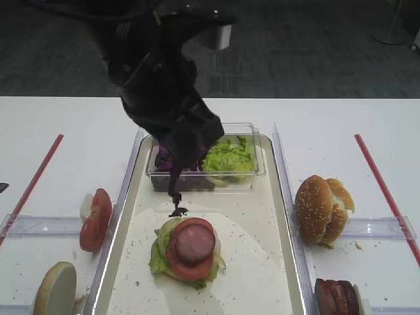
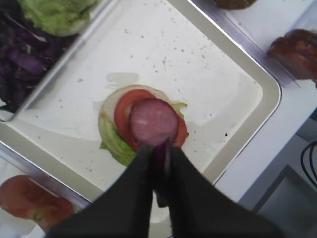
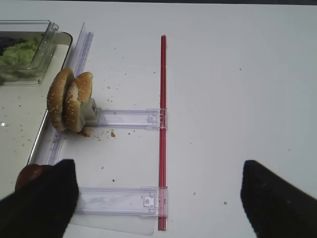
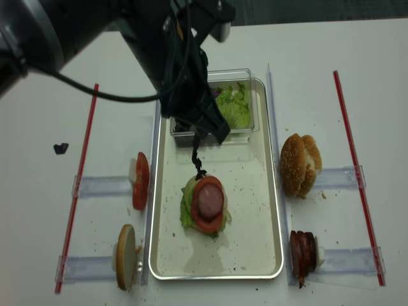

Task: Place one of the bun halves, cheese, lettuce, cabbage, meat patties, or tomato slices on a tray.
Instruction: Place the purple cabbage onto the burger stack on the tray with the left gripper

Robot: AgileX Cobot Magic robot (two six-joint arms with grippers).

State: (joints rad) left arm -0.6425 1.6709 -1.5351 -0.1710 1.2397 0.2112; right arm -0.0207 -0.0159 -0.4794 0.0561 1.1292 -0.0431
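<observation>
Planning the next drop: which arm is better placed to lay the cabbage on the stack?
Left. Its tool is shut on the cabbage strip just above the patty on the tray; the right tool hangs open away from the tray.

Two red strips run down my white table; clear plastic holders cross toward them. A clear plastic box sits beyond, a small dark scrap far left.

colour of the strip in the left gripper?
Dark purple: the cabbage strip, clearest in the left wrist view.
</observation>
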